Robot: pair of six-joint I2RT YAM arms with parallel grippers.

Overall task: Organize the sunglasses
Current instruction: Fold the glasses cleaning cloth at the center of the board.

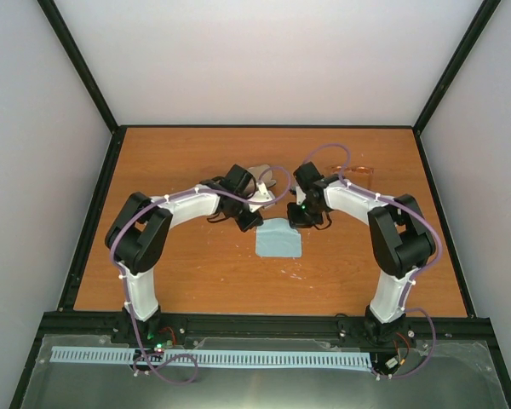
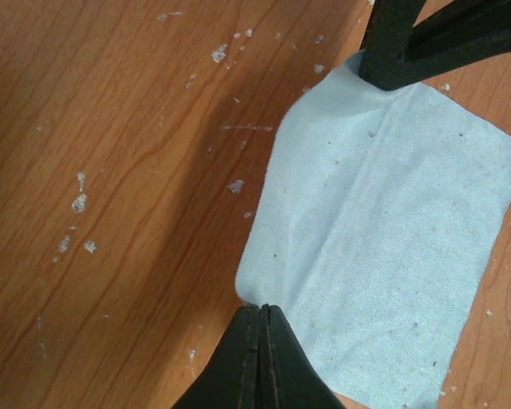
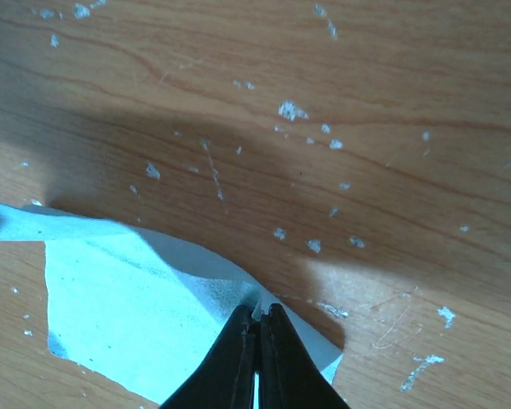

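Observation:
The sunglasses (image 1: 360,173), with orange-tinted lenses, lie at the back right of the table, behind my right arm. The light blue cloth (image 1: 278,239) lies at the table's middle. My left gripper (image 1: 250,220) is shut on the cloth's far left corner (image 2: 264,290). My right gripper (image 1: 302,218) is shut on the far right corner, where the cloth (image 3: 136,298) is pinched up into a small fold. The right fingers (image 2: 390,51) also show in the left wrist view. The case (image 1: 268,178) sits behind the grippers, partly hidden by the arms.
The wooden table (image 1: 196,273) is bounded by a black frame and white walls. Purple cables loop over both arms. White specks dot the wood (image 3: 289,111).

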